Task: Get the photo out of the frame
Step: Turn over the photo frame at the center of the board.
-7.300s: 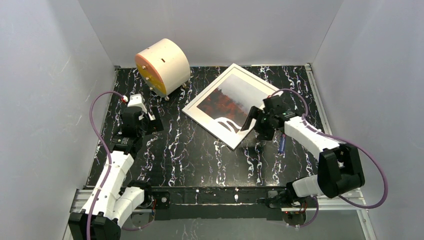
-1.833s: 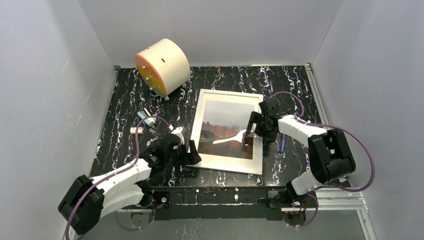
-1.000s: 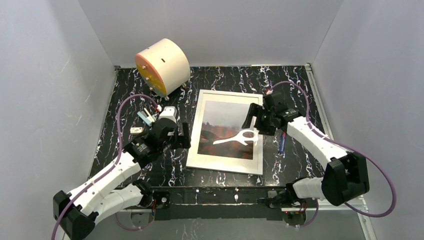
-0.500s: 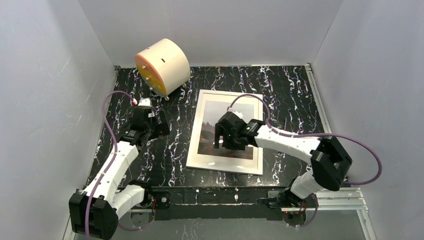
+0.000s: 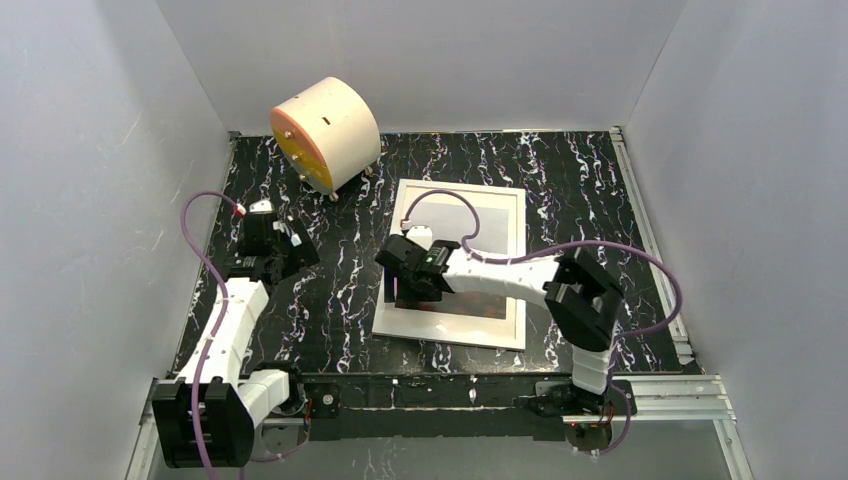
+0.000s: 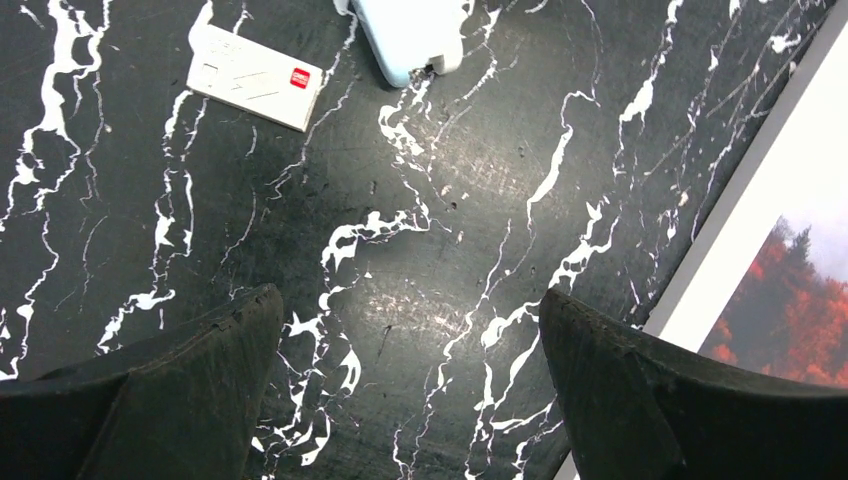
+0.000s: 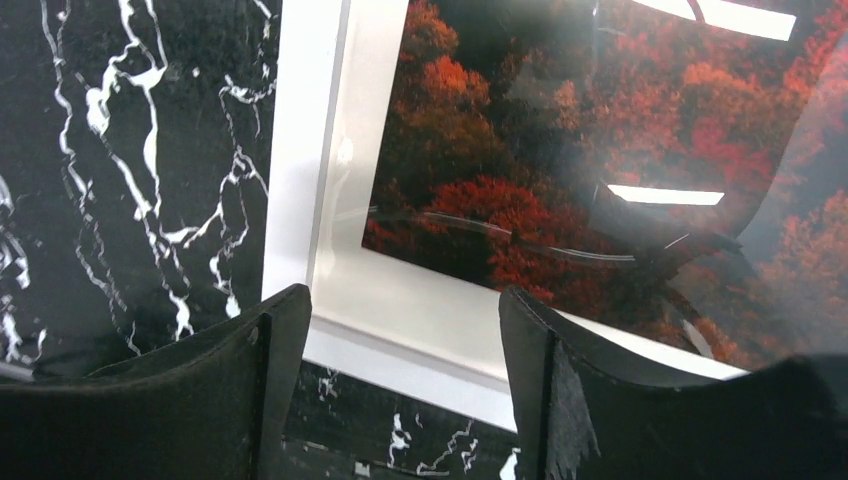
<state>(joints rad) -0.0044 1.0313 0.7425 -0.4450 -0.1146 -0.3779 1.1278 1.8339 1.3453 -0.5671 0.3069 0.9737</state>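
The white frame [image 5: 450, 330] lies face up on the black marble table, with the photo [image 5: 495, 225] of red-orange trees inside it behind reflective glass. My right gripper [image 5: 396, 289] is open and empty. It hovers low over the frame's left edge, near its near-left corner. In the right wrist view, the gripper [image 7: 400, 345] straddles the frame's white rim [image 7: 300, 150] beside the photo [image 7: 480, 200]. My left gripper [image 5: 290, 248] is open and empty over bare table left of the frame. In the left wrist view [image 6: 410, 335], the frame's edge [image 6: 760, 200] and the photo [image 6: 800, 310] show at the right.
A cream cylinder with an orange face [image 5: 325, 133] stands at the back left. A small white card [image 6: 255, 78] and a pale blue object [image 6: 410, 30] lie on the table just ahead of the left gripper. Grey walls enclose the table on three sides.
My right gripper has swept left across the frame, from its right side to its left edge. The left arm has drawn back to the table's left side. The frame was turned square earlier.
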